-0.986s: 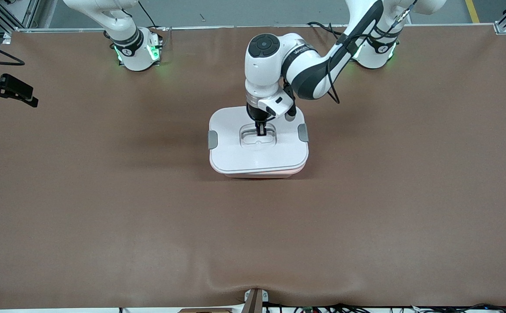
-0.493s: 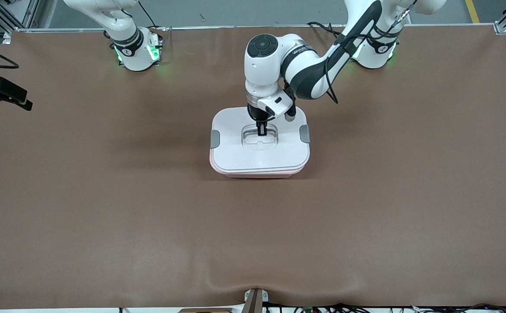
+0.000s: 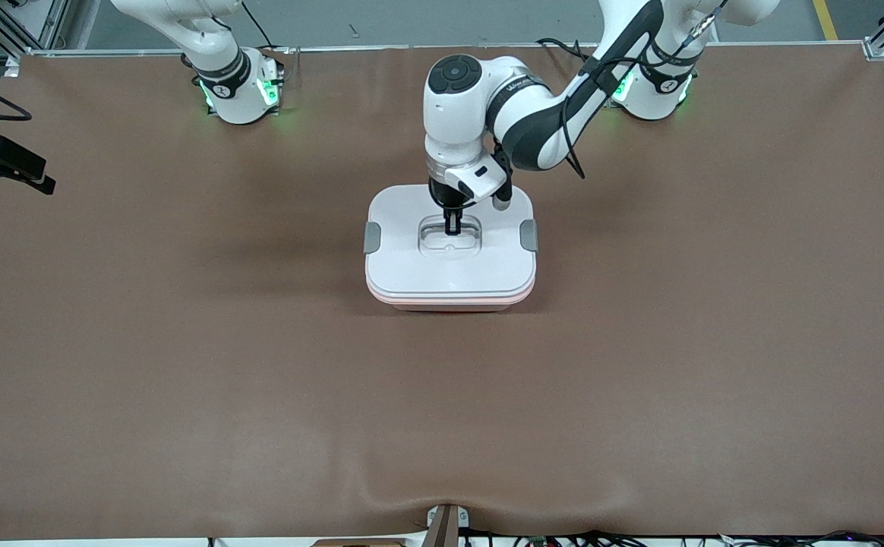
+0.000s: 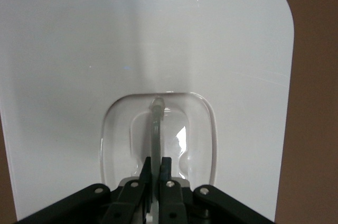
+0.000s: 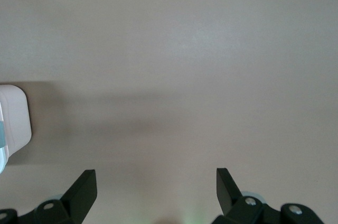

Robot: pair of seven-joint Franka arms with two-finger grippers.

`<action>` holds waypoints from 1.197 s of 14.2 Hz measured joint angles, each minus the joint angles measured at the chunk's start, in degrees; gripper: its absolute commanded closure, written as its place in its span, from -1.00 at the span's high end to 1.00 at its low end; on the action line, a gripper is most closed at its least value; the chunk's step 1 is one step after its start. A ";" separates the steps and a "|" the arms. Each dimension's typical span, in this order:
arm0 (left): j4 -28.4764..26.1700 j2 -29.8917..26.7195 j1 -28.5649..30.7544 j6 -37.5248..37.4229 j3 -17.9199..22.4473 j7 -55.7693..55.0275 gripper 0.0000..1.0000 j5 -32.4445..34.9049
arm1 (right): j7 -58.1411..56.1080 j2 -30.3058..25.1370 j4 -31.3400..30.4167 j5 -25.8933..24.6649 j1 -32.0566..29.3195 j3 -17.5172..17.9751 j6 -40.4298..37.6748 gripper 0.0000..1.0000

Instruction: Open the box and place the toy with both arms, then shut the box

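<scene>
The box (image 3: pixel 412 266) stands mid-table, its white lid (image 4: pixel 79 65) squarely on the pink tub (image 3: pixel 449 303). Grey clips (image 3: pixel 372 237) sit on both sides. My left gripper (image 3: pixel 452 228) reaches down into the lid's recess and is shut on the clear handle (image 4: pixel 156 123); in the left wrist view the gripper (image 4: pixel 156 167) has its jaws pinched on the thin clear strip. My right gripper (image 3: pixel 9 161) is at the right arm's end of the table, open and empty (image 5: pixel 156 182) over bare table. The toy is not in view.
The brown table mat (image 3: pixel 260 395) spreads all round the box. A white corner of the box (image 5: pixel 13 118) shows in the right wrist view. Both arm bases (image 3: pixel 241 91) stand along the edge farthest from the front camera.
The lid was skewed over the tub and now sits lined up on it. My left gripper shifted slightly with it. The right gripper drew back a little toward the table's end.
</scene>
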 measured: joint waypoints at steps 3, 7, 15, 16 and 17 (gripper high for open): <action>-0.12 0.00 0.02 0.15 0.02 0.06 -1.00 0.14 | 0.03 0.25 -0.04 0.00 -0.03 -0.08 0.00 1.00; -0.46 0.06 0.26 1.29 0.17 0.88 -1.00 0.20 | 0.03 0.37 -0.04 0.00 -0.06 -0.09 0.00 1.00; -0.64 0.35 0.60 2.14 0.35 1.42 -1.00 0.20 | 0.96 0.52 -0.04 0.01 -0.06 0.12 -0.01 1.00; -0.65 0.46 0.60 2.35 0.35 1.42 -1.00 0.20 | 1.66 0.57 -0.04 0.01 -0.06 0.13 -0.04 1.00; -0.65 0.56 0.60 2.53 0.35 1.42 -1.00 0.20 | 1.98 0.60 -0.04 0.02 -0.06 0.15 -0.08 1.00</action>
